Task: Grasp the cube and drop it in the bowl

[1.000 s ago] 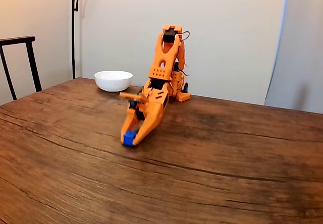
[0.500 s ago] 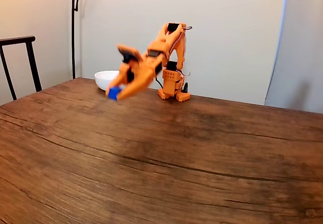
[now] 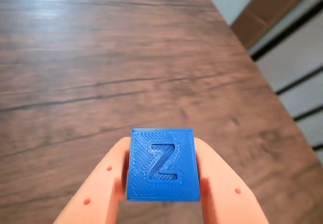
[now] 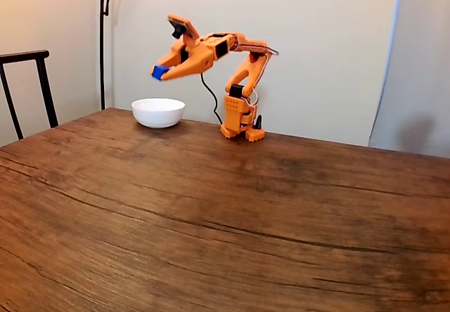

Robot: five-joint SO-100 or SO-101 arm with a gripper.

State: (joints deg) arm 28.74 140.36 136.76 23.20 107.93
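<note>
A small bright-blue cube point(image 3: 162, 164) with an engraved letter Z on its near face sits clamped between my two orange fingers point(image 3: 101, 191) in the wrist view. My gripper point(image 3: 161, 151) is shut on it, high over the wooden table. In the fixed view the orange arm reaches up and to the left, and the gripper point(image 4: 159, 73) holds the cube point(image 4: 160, 72) in the air above the white bowl point(image 4: 158, 112), well clear of its rim. The bowl stands on the table at the back left, left of the arm's base point(image 4: 240, 121).
The dark wooden table point(image 4: 225, 213) stretches wide in front of the arm. A black chair point(image 4: 28, 80) stands at the left edge and a thin black lamp pole point(image 4: 103, 38) rises behind the bowl. The table's far edge point(image 3: 237, 37) shows in the wrist view.
The gripper has lifted the cube off the table, swung it left and raised it from bowl height to well above the bowl.
</note>
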